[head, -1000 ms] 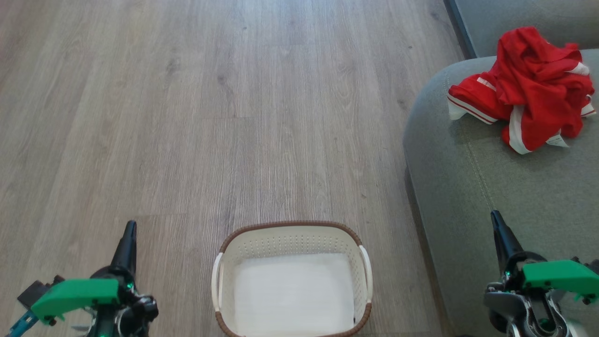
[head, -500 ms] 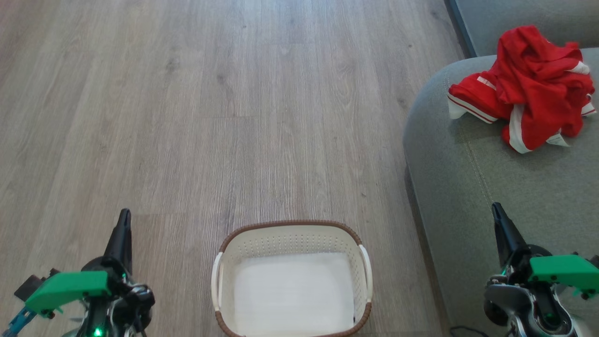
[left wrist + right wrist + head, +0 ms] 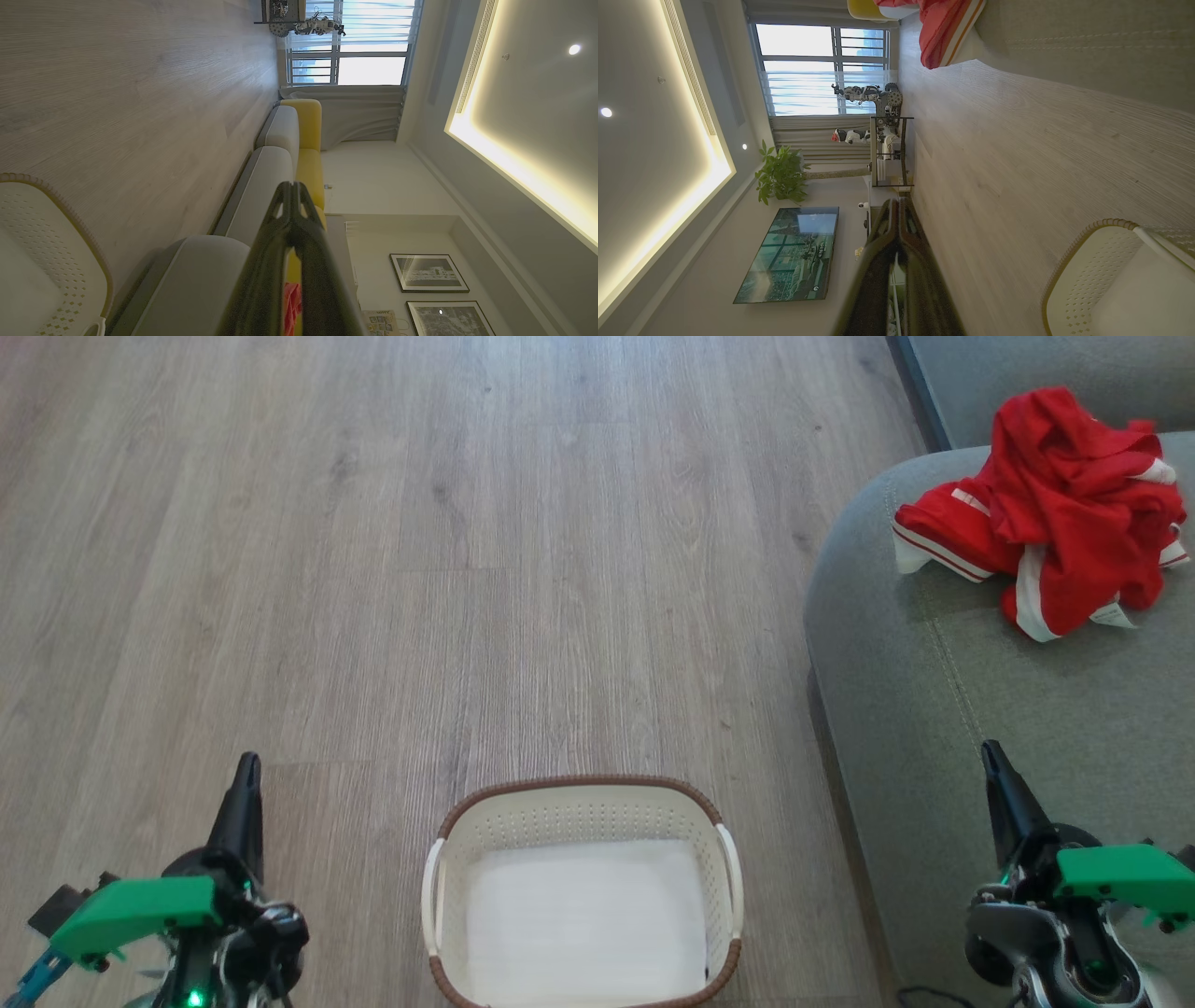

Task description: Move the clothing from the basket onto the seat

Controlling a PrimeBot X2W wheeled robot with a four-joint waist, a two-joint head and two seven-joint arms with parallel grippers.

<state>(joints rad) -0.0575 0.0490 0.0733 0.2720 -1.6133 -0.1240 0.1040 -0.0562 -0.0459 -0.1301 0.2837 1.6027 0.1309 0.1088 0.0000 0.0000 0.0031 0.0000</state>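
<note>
Clothing (image 3: pixel 1055 513) lies in a crumpled red heap on the seat (image 3: pixel 934 709), far off and to the right of the basket (image 3: pixel 579 784). Left of the basket, the left gripper (image 3: pixel 247 767) hangs over the floor (image 3: pixel 467 569), fingers pressed together. The basket shows its white bottom. Right of the basket, the right gripper (image 3: pixel 990 751) hovers over the seat's edge, fingers pressed together too.

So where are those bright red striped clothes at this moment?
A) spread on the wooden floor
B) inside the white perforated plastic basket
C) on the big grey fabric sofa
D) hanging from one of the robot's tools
C: the bright red striped clothes lie crumpled on the grey fabric sofa, and the white perforated plastic basket has none inside.
</note>
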